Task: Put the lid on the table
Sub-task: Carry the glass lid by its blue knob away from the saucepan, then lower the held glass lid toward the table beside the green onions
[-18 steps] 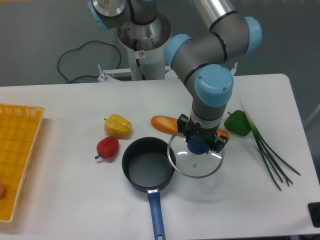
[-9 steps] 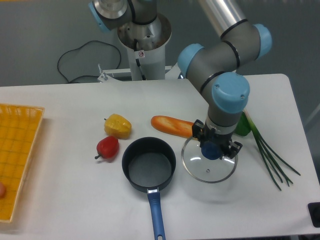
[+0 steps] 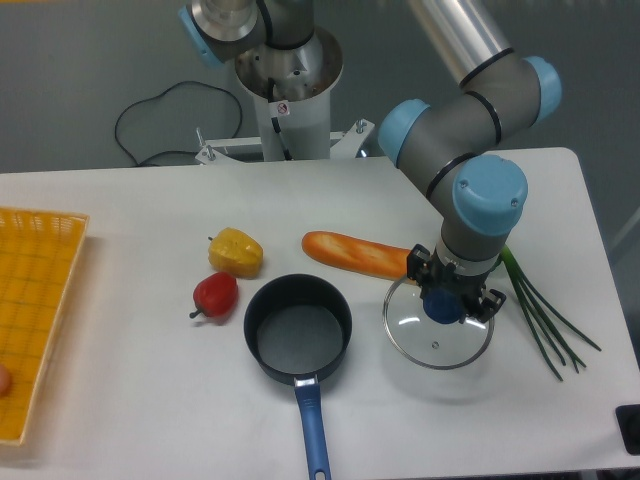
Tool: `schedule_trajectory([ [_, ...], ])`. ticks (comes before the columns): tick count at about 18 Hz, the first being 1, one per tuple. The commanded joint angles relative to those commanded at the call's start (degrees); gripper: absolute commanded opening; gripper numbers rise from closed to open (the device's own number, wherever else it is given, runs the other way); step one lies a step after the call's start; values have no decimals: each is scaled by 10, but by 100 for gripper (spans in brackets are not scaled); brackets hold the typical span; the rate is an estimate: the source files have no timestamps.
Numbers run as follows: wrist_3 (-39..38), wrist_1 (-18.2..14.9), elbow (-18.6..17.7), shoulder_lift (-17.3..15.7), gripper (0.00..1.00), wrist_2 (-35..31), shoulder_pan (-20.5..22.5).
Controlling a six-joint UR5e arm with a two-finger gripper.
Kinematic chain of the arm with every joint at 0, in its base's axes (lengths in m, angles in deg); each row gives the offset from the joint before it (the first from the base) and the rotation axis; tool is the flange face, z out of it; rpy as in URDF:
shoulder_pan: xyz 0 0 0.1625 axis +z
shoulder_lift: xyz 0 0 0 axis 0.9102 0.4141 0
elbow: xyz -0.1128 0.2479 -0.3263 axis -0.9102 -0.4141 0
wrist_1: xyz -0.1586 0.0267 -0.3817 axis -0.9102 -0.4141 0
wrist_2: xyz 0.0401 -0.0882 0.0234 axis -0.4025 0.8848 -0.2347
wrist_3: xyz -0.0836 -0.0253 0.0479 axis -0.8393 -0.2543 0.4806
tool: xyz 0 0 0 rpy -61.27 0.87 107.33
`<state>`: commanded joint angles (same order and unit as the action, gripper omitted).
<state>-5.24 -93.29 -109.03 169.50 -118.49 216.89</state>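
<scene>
The lid [image 3: 437, 329] is a glass disc in a metal rim, with a blue knob [image 3: 441, 305] at its centre. It hangs level from the gripper [image 3: 448, 301], right of the pan [image 3: 297, 328] and well above the table [image 3: 150, 400]; the rim is clear of the surface.

Layout, left to right:
- Yellow tray [image 3: 35, 320] at the left edge.
- Red pepper [image 3: 214, 294] and yellow pepper [image 3: 236, 251], left of the pan.
- Open pan with blue handle [image 3: 313, 432].
- Bread roll [image 3: 356, 254], just behind the lid.
- Green onions [image 3: 540, 305], right of the lid.

Handling: the lid is probably rigid, moderately heavy and breakable; the glass and rim are smooth and likely slippery. The knob is the proper hold point. Lower it flat to avoid rim impact.

Gripper state: the fingers are closed on the knob, carrying the lid.

Change from the earlier frames: the gripper and lid have moved right, away from the pan rim, and sit slightly lower. The green pepper seen then is now hidden behind the arm. Other items are unmoved.
</scene>
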Motion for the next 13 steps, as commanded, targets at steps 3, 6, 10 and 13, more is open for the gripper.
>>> schedule_trajectory([
  [3,0,9,0,7,37,0,0],
  [6,1,11,0,15,37,0,0],
  [10,1,17,0,24,37,0,0],
  [13,0,27,0,30,37,0,-1],
])
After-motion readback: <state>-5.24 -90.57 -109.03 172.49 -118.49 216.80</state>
